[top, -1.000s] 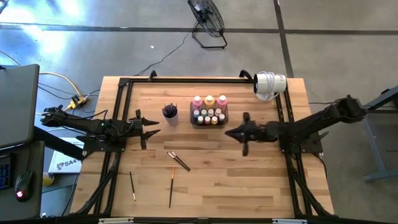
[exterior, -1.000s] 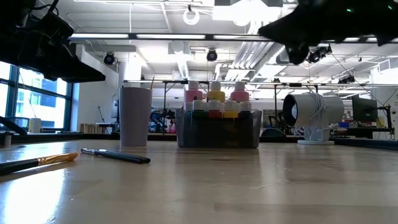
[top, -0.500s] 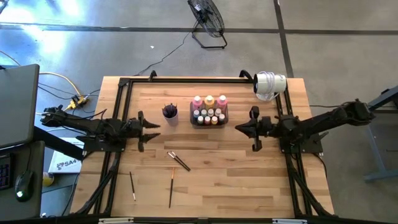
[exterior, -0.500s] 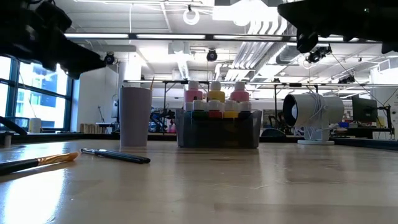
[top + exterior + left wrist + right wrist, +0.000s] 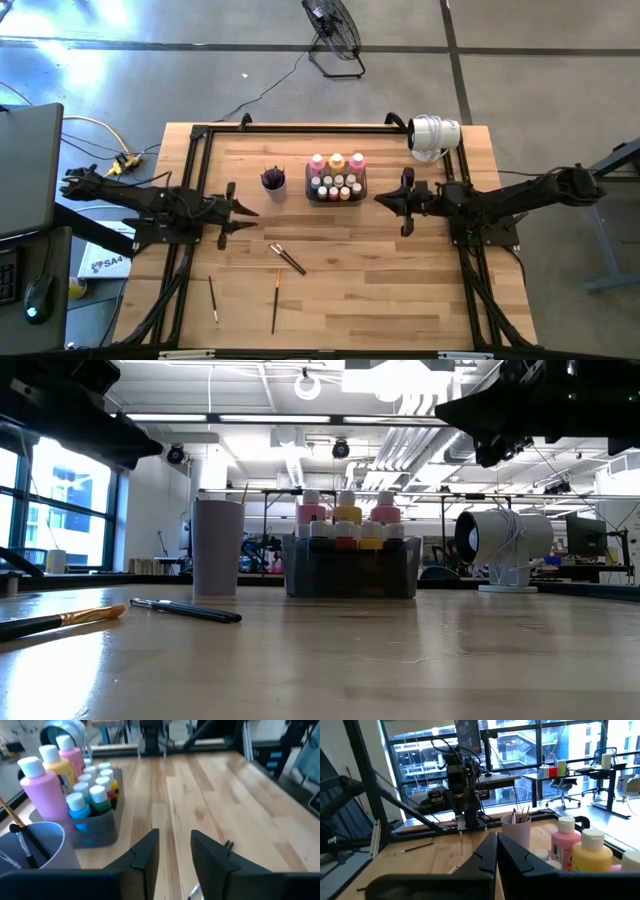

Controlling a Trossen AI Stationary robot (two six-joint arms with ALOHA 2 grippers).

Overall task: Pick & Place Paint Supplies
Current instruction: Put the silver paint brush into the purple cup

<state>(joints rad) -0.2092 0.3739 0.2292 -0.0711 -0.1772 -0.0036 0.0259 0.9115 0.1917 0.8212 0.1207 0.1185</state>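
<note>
Hovering above the table's left side, the left gripper (image 5: 240, 211) stands slightly parted and empty; the right gripper (image 5: 385, 200), closed and empty, hangs near the tray (image 5: 336, 193).

Overhead, table-level and 2 wrist views, all sharing the bottle tray (image 5: 337, 192).

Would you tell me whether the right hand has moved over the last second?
Yes. The right hand has moved toward the table's right edge and slightly back, now level with the dark tray.
</note>
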